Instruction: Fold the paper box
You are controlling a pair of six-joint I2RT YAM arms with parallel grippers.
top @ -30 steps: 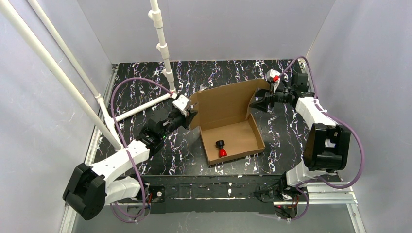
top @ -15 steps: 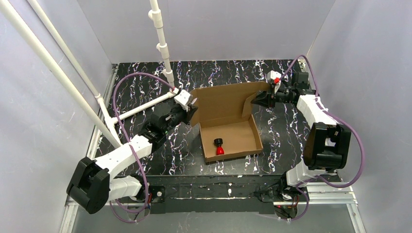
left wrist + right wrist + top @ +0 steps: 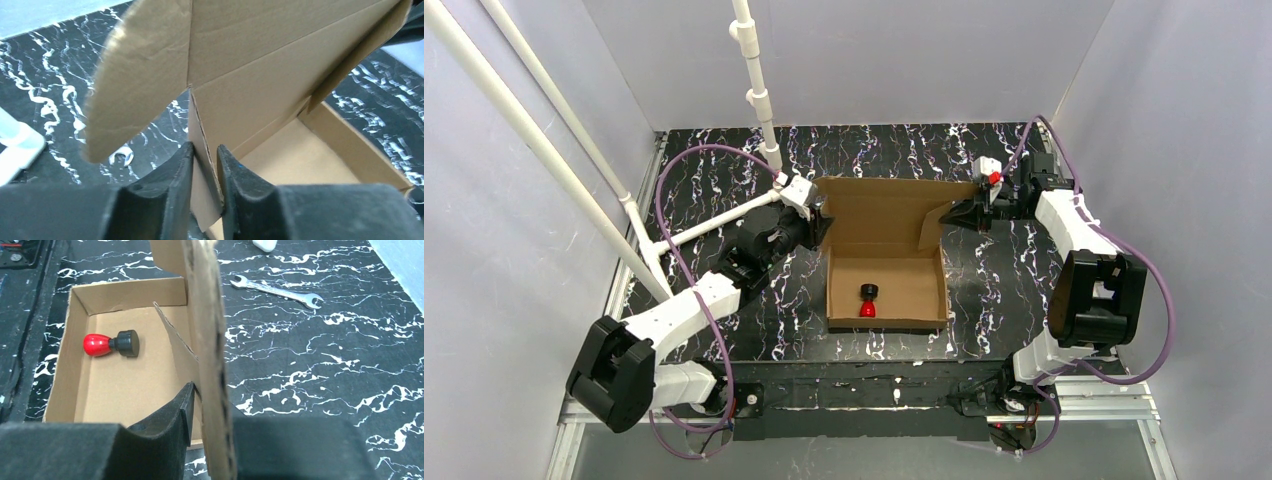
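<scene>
The paper box (image 3: pixel 904 285) of brown cardboard sits mid-table, squared to the near edge, with its tray open. Its lid (image 3: pixel 874 210) stands up along the back. My left gripper (image 3: pixel 817 213) grips the box's back-left corner. In the left wrist view the gripper (image 3: pixel 205 160) has a cardboard edge (image 3: pixel 202 135) pinched between its pads. My right gripper (image 3: pixel 964 212) holds the lid's right side flap (image 3: pixel 936 222). The right wrist view shows that flap (image 3: pixel 207 340) edge-on, with one finger (image 3: pixel 182 410) against it and the other partly hidden behind it.
A small red and black knob (image 3: pixel 865 302) lies inside the tray, also in the right wrist view (image 3: pixel 110 343). A steel wrench (image 3: pixel 275 289) rests on the black marbled table behind the box. A white pipe frame (image 3: pixel 714 222) stands at the left.
The box has turned from skewed to square with the table and the lid stands more upright. My right gripper closed on the side flap. My left gripper moved back with its corner.
</scene>
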